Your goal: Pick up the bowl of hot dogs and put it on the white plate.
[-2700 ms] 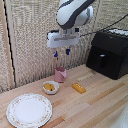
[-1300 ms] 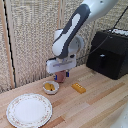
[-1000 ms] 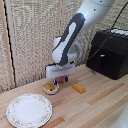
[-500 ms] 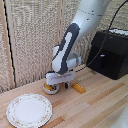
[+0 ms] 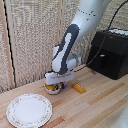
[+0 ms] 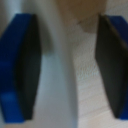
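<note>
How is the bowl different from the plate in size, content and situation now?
Size: the bowl is much smaller than the wide, flat plate.
Content: the bowl holds yellow-orange food; the plate holds nothing, with only a faint pattern near its rim.
Situation: the gripper is down over the bowl and hides only its back part; the plate lies in full view, apart from the gripper.
Both are round, white and on the wooden table.

Bulky white-grey arm (image 5: 75,35), blue-tipped dark fingers (image 6: 22,75)
</note>
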Robot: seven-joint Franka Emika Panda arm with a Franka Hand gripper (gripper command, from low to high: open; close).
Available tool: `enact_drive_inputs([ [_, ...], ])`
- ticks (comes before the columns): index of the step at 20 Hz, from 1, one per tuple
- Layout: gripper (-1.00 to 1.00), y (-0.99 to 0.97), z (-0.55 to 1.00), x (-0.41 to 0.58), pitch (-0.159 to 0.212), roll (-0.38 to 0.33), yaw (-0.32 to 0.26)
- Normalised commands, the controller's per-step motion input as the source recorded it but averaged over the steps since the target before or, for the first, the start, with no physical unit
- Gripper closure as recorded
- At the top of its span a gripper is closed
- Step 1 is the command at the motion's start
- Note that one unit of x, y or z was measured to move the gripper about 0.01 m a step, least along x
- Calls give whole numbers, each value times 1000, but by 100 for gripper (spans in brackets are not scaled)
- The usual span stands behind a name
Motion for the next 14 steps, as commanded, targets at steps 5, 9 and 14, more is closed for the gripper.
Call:
enact_drive_inputs([
  [5, 100, 0, 34, -175, -14, 16, 12],
  [9, 100, 0, 189, -195, 6, 86, 28],
  [14, 100, 0, 627, -49, 25, 189, 64],
])
